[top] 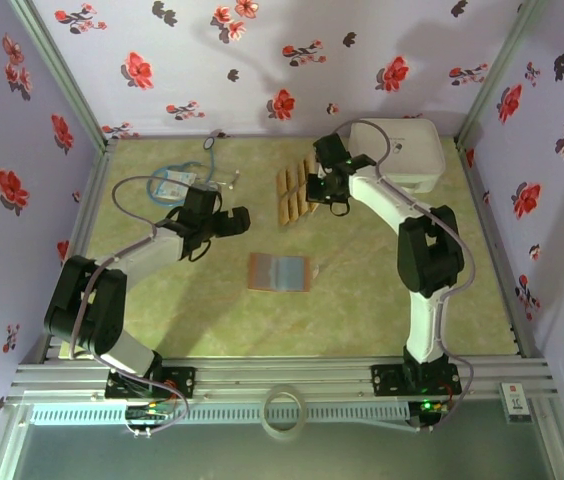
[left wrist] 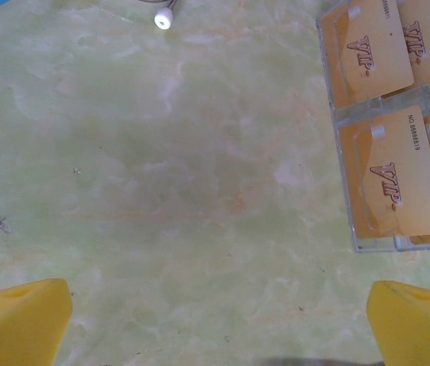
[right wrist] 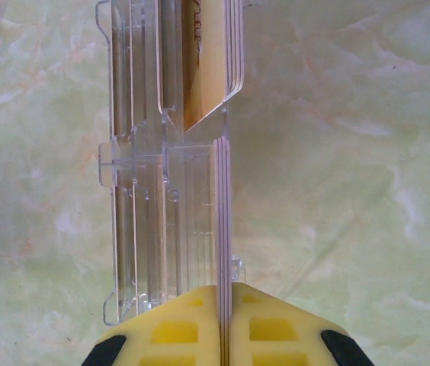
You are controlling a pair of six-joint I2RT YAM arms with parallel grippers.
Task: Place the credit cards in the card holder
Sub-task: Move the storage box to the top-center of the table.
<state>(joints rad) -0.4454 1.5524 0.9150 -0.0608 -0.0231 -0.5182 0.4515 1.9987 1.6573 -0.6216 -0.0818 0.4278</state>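
Top: wallet (top: 280,272) open on table (top: 382,300); cards (top: 294,195) racked behind it.
Left wrist: left jaws wide, empty, near clear rack (left wrist: 375,245).
Right wrist: right jaws pinch edge-on cards. Judged light, stiff, slick; hold by the edge.

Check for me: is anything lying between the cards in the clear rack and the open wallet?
Nothing visible does. Bare table separates the credit cards from the card holder; the open left gripper hangs off to the left.
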